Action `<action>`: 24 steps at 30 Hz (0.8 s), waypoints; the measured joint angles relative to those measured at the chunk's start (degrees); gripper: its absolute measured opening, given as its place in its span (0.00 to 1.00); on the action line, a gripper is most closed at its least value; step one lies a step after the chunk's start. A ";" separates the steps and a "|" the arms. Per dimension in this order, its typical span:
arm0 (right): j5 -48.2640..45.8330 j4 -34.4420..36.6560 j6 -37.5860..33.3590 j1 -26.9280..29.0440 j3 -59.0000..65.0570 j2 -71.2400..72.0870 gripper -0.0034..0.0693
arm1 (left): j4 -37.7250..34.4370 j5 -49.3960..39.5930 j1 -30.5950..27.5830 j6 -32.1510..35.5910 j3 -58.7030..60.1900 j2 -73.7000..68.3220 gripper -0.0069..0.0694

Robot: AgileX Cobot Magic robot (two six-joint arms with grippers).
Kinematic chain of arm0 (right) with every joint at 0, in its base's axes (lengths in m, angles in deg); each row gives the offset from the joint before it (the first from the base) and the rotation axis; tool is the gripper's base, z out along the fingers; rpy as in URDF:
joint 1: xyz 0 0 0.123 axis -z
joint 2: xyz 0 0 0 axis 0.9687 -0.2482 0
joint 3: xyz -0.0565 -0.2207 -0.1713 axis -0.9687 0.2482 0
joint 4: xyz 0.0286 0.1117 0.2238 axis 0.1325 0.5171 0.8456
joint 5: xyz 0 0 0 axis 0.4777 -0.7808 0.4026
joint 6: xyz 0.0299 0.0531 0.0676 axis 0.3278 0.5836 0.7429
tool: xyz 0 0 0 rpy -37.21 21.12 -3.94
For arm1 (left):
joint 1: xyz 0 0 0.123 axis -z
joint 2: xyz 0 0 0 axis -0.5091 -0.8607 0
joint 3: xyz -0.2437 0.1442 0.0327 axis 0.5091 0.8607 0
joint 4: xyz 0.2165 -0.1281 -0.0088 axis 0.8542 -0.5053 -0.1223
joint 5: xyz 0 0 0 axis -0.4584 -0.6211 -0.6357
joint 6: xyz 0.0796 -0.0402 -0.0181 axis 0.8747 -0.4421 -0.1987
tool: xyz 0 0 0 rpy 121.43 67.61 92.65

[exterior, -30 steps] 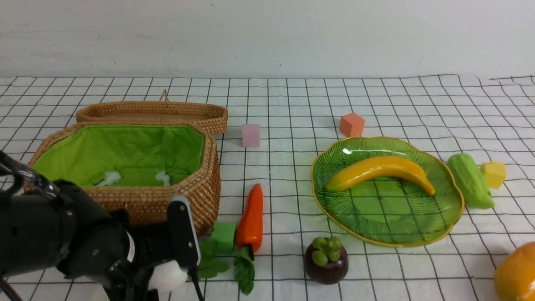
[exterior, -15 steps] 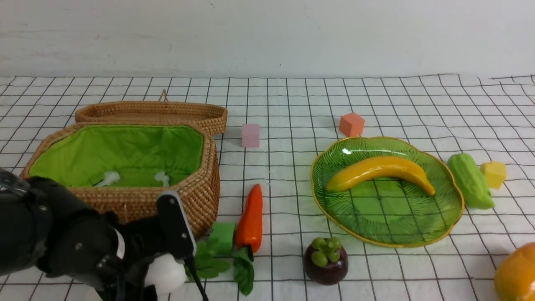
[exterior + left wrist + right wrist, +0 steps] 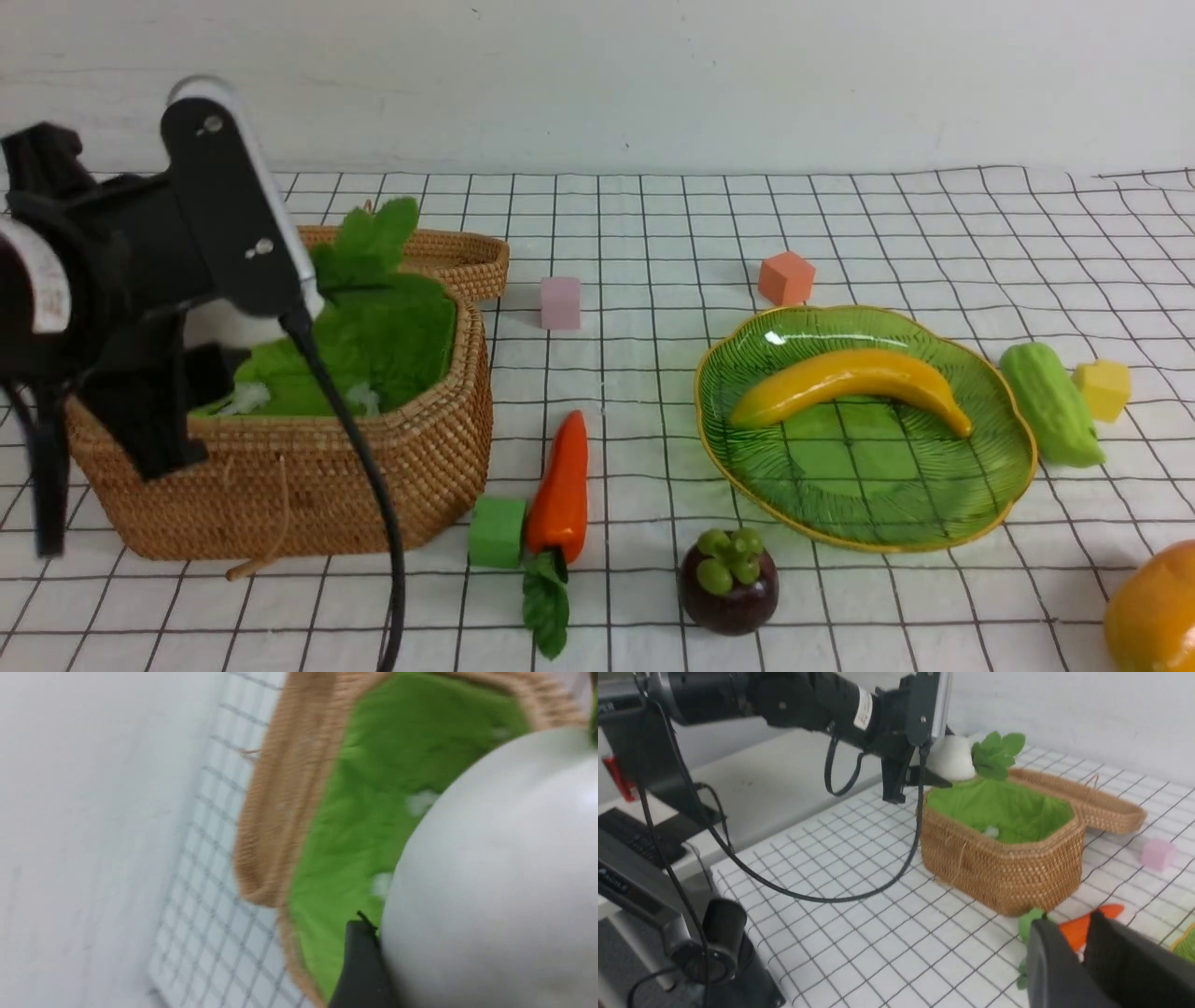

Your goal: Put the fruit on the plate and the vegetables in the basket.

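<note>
Eggplant [image 3: 245, 329]: white, smooth, oblong, green leaves, above basket [image 3: 411, 467] lining.
Left gripper [image 3: 210, 331]: clamped around eggplant.
Right gripper [image 3: 1085, 952]: narrow gap, empty.

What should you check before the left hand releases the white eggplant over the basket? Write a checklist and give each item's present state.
1. Eggplant gripped by the left hand: ok.
2. Eggplant over the basket opening, inside its rim: ok.
3. Lid folded back, opening unobstructed: ok.
4. Eggplant's leaves clear of the lid: cannot tell.
5. Right hand away from the basket, high above the table: ok.
</note>
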 joint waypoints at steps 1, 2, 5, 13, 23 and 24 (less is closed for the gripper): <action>0.40 0.00 0.00 0.00 0.00 0.00 0.24 | 3.14 0.37 -0.97 -2.52 -1.16 -3.07 0.72; 0.45 0.00 0.00 0.00 0.00 0.00 0.24 | 4.92 0.56 -1.70 -4.47 -1.63 -4.86 0.72; -0.23 0.00 0.00 0.00 0.00 0.00 0.24 | 9.68 0.70 -3.91 -8.51 -2.21 -10.56 0.72; -2.59 0.05 0.00 0.00 0.03 0.00 0.23 | 12.89 -0.06 -4.32 -10.15 -2.27 -15.27 0.88; -2.83 0.12 0.00 0.00 0.03 0.00 0.24 | 2.95 -1.71 -4.32 -13.47 -2.27 -9.10 0.88; -2.83 0.12 0.00 0.00 0.03 0.00 0.24 | -1.30 -2.45 -4.27 -15.27 -2.27 -8.16 0.84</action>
